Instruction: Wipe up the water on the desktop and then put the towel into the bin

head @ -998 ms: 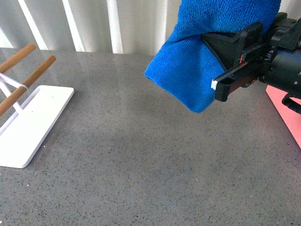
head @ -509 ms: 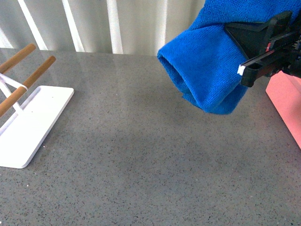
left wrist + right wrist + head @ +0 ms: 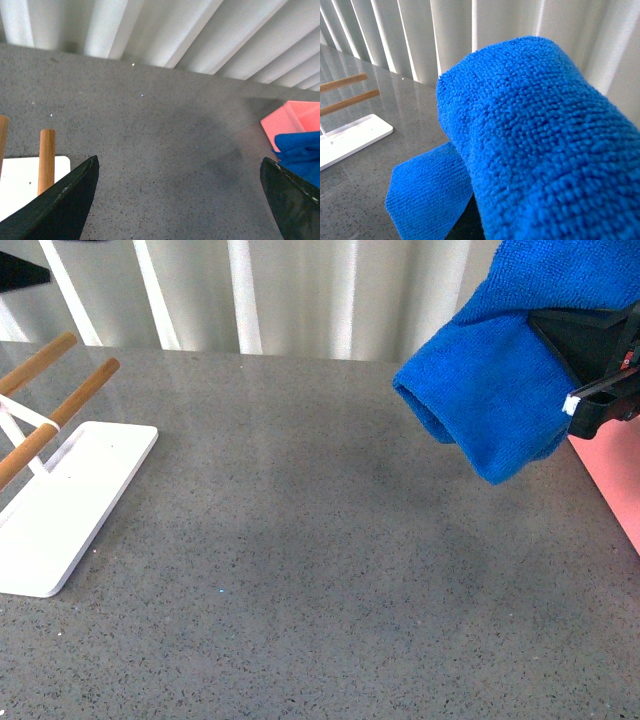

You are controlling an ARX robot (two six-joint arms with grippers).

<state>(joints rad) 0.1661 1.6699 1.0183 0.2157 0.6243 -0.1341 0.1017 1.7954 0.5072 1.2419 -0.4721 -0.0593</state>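
Note:
My right gripper [image 3: 600,370] is shut on the blue towel [image 3: 500,390] and holds it in the air above the desktop [image 3: 300,570] at the far right. The towel drapes over the gripper and fills the right wrist view [image 3: 535,145], hiding the jaws there. The pink bin [image 3: 622,485] shows as a strip at the right edge, below and beside the towel. In the left wrist view the bin [image 3: 290,120] sits at the right with the towel [image 3: 300,155] in front of it. My left gripper [image 3: 177,200] is open and empty above the desktop [image 3: 150,140].
A white rack base [image 3: 60,500] with two wooden bars [image 3: 60,415] stands at the left of the desktop; it also shows in the left wrist view [image 3: 30,175]. White vertical blinds [image 3: 300,290] run behind the desk's far edge.
My right gripper has carried the towel to the right, toward the bin. The towel now hangs further right and partly off the frame's edge.

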